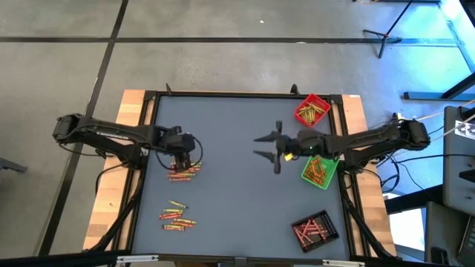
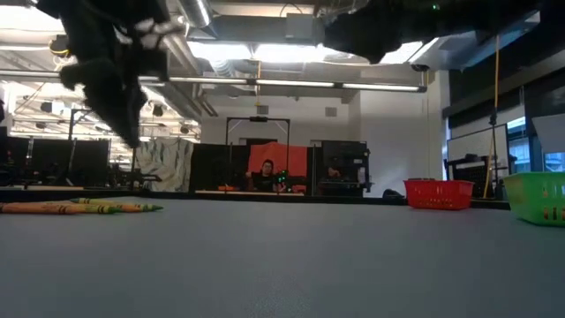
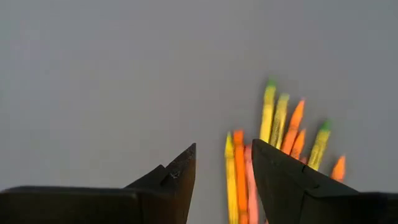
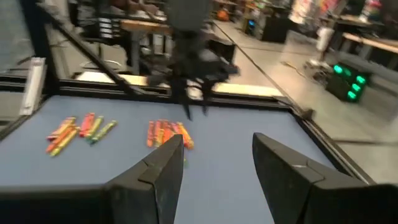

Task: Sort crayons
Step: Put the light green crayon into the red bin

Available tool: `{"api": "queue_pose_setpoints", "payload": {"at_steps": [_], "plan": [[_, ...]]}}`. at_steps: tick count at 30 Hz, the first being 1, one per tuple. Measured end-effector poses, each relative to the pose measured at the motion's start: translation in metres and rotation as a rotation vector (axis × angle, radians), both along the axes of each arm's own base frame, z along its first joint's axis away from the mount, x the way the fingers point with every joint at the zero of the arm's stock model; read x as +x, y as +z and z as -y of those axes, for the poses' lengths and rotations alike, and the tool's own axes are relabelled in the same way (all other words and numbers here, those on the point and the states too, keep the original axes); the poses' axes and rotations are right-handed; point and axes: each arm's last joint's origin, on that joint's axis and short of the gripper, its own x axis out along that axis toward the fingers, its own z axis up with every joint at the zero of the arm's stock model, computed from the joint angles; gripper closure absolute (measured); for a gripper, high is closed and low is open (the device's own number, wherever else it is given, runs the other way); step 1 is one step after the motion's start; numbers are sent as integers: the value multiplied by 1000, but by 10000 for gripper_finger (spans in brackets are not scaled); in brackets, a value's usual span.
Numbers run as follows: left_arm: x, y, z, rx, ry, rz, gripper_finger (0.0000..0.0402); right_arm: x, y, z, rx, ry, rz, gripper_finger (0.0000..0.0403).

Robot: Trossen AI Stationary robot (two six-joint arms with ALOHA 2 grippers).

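Note:
Two loose heaps of crayons lie flat on the grey table point(image 1: 237, 200). One heap point(image 1: 184, 172) is at mid-left, the other point(image 1: 177, 215) nearer the front edge. My left gripper point(image 1: 183, 157) hangs open just above the mid-left heap, pointing steeply down. In the left wrist view its fingers point(image 3: 224, 146) stand apart over the near ends of those crayons point(image 3: 280, 124), with nothing between them. My right gripper point(image 1: 260, 146) is open and empty, held level above the table's middle and pointing toward the left edge. Its wrist view point(image 4: 217, 137) looks at both heaps point(image 4: 168, 132).
At the table's right stand a red tray point(image 1: 312, 110) at the back, a green tray point(image 1: 320, 170) in the middle and a black tray point(image 1: 315, 228) at the front, each holding crayons. A person sits far behind the table point(image 2: 265, 177).

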Motion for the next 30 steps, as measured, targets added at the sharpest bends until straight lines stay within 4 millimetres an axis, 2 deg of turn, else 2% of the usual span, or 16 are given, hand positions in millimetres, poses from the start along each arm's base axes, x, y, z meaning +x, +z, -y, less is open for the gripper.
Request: {"api": "queue_pose_setpoints", "payload": {"at_steps": [4,15,30], "plan": [[2,-15,-7,-54,31,-125,263,9,-7,-6,-63,29,17,213],[15,-48,-15,-147,35,-312,263,9,-9,-7,-59,40,2,213],[21,-65,-24,-153,40,-373,263,8,-9,-7,-56,41,-6,213]]}}
